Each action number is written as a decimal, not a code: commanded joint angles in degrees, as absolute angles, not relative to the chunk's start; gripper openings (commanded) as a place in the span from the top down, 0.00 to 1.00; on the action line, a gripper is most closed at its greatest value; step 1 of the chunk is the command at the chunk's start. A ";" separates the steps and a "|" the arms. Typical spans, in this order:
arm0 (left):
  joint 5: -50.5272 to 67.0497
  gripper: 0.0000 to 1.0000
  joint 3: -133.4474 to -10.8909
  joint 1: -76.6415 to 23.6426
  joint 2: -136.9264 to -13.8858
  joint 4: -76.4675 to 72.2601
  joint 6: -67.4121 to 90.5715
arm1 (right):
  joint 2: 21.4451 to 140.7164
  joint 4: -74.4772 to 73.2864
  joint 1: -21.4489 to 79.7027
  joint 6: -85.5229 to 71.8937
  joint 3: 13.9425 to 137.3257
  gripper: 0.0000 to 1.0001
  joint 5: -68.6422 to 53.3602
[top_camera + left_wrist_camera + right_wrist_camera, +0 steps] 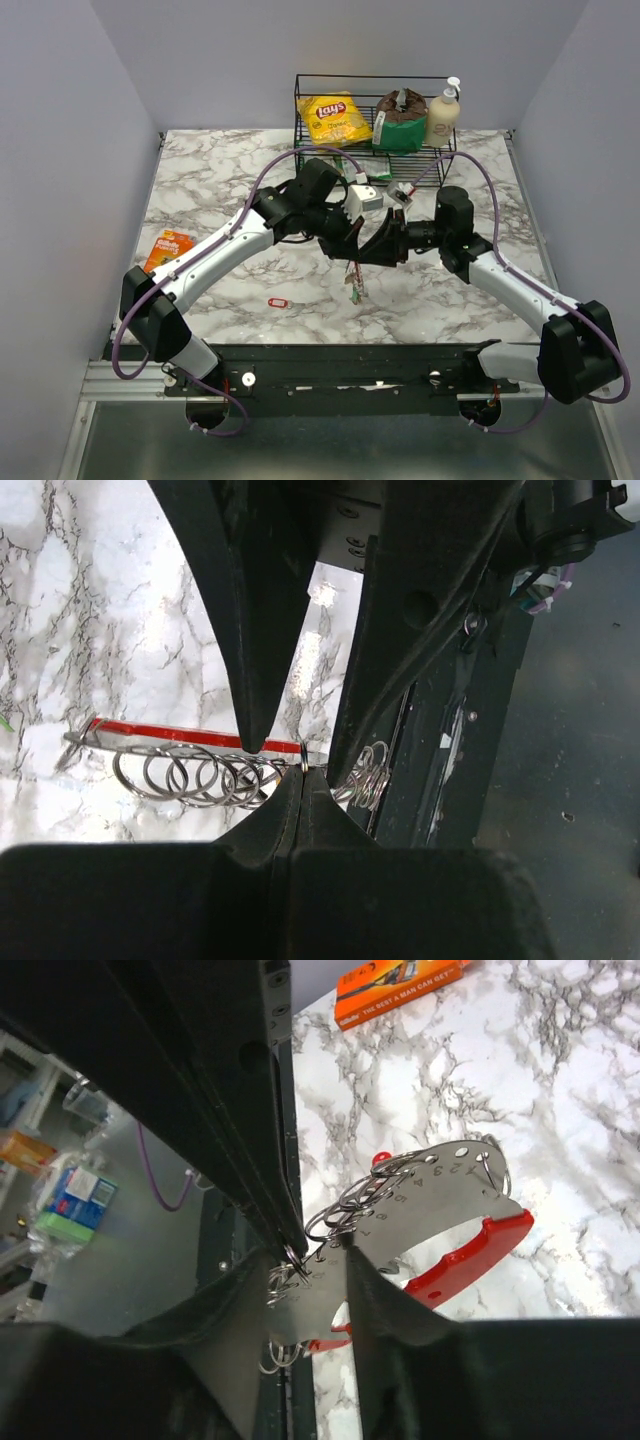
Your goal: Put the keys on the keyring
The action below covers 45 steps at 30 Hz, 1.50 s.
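1. The keyring (303, 766), a flat holder with many wire rings, is held in the air above the middle of the desk (200, 190). It is pinched at the very tips of the left jaws, which are closed fully on it.
2. It is seen nearly edge-on. A row of overlapping rings (190, 775) runs along it, and this row sets its long axis.
3. The keyring has a red handle (470, 1255) and a silvery flat piece (440, 1185) marked with holes and numbers.
4. The right jaws stand partly open on either side of the narrow end of the flat piece. Whether it is clamped cannot be told.
5. The two pairs of jaws meet tip to tip with the keyring between them. The left arm (230, 240) is judged the nearer, since it already has the keyring, but the right arm (500, 275) is about to take it, which frees the left arm for the keys.
6. The keyring's plate and empty rings dangle just below that meeting point.
7. A lone red tag (278, 302) lies on the desk, well apart from the keyring and towards the near edge.
8. An orange razor pack (168, 250) lies at the left edge, and a wire basket (300, 110) of groceries stands at the back.
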State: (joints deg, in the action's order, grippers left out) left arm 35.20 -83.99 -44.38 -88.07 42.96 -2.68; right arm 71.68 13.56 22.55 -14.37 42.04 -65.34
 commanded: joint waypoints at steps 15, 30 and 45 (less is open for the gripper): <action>31.91 0.87 -83.41 -44.74 -84.11 39.82 -2.82 | 69.61 14.41 23.12 -12.92 43.42 0.99 -68.47; 29.42 0.28 -70.94 -41.58 -71.46 20.05 4.39 | 67.24 20.02 23.12 -16.52 44.83 0.99 -65.48; 61.43 0.41 -54.32 -26.54 -68.73 -25.74 35.50 | 63.46 52.62 23.12 -28.73 35.69 0.99 -61.18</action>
State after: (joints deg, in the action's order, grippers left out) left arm 51.66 -55.13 -26.65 -70.04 -7.86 25.10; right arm 64.55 36.73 22.83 -22.63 38.54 -63.81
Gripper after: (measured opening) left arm 0.602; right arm 0.013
